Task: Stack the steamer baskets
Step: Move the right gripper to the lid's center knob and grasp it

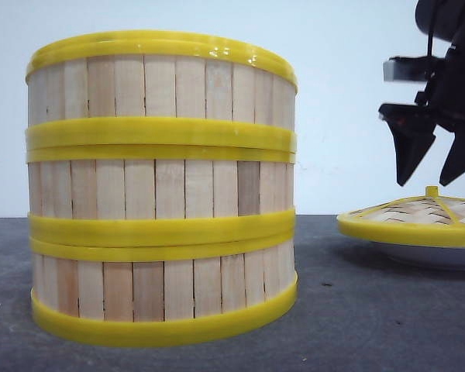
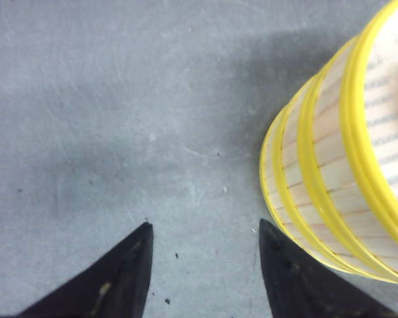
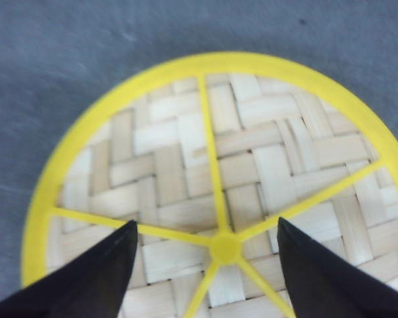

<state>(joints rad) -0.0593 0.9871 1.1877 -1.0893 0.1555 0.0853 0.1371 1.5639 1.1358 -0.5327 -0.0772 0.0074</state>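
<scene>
Nearest to us in the front view stands the stack (image 1: 163, 190) of three baskets, close to the desk's (image 1: 356, 310) front edge and toward its left side. The bottom basket (image 1: 163, 291) sits flat on the dark grey surface, the middle basket (image 1: 161, 188) rests squarely on it, and the top basket (image 1: 161, 87) on that, yellow rims meeting rim to rim. The slats run vertically, and we see the stack's axis standing upright, the open mouth of the top basket facing up. The column looks straight, with no visible lean.

From the left wrist view we look down on the same stack (image 2: 345, 165), with bare desk (image 2: 119, 132) beside it. The left gripper (image 2: 204, 228) hangs above that bare desk just beside the stack, its two black fingers (image 2: 129, 265) spread apart with nothing between them. We cannot tell whether the nearer finger touches the bottom rim.

Farther back, toward the right edge, the lid (image 1: 418, 221) lies dome up on a white plate (image 1: 430, 254), well apart from the stack. Its knob (image 1: 432, 191) points straight up.

Above the lid hovers the right gripper (image 1: 430, 180), fingers pointing down and parted. In the right wrist view those fingers (image 3: 103, 271) stand either side of the knob (image 3: 225, 248), clear of it and holding nothing, with the lid's (image 3: 186, 172) woven panels and yellow spokes below.
</scene>
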